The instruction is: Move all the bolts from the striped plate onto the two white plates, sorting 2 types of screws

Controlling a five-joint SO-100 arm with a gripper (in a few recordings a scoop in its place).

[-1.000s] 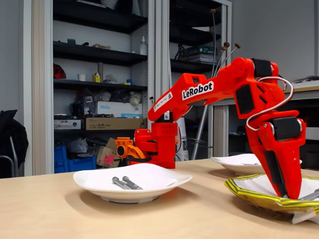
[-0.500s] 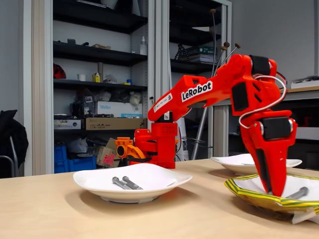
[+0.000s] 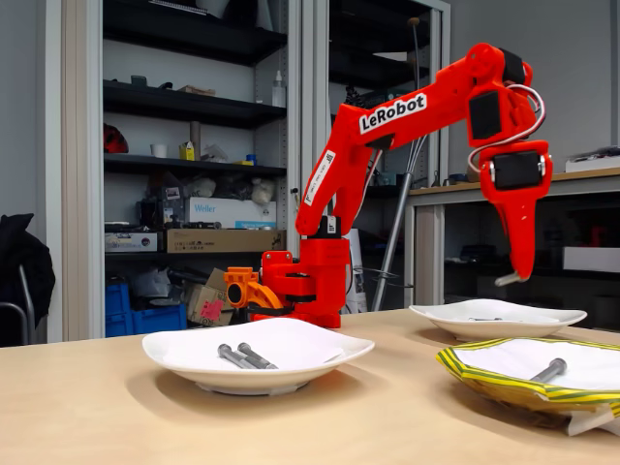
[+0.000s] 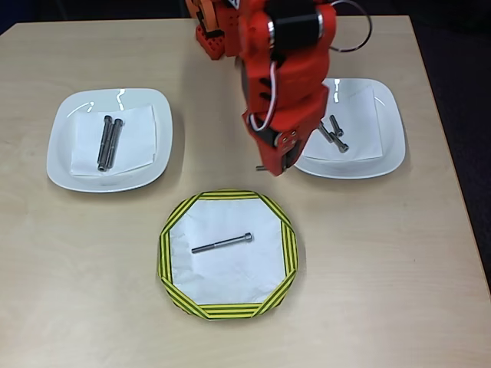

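Lifted since a second ago, the claw [image 3: 511, 278] now hangs closed on a short bolt [image 3: 508, 279]. Left plate [image 4: 63, 153] holds two long bolts [image 4: 108, 142]; striped plate [image 4: 224, 308] at six o'clock keeps one [image 4: 222, 244]. Next: carry to right plate [image 4: 387, 146], release beside its short ones.

My fixed view sits low, near bench [image 3: 194, 417] level at its front edge, looking across at the arm [image 3: 387, 116] with shelves [image 3: 184, 107] behind. My overhead view looks straight down on the whole bench [image 4: 92, 253]. Both share the arm [image 4: 284, 69], the striped plate [image 4: 228, 307] and the two white plates [image 4: 61, 165].
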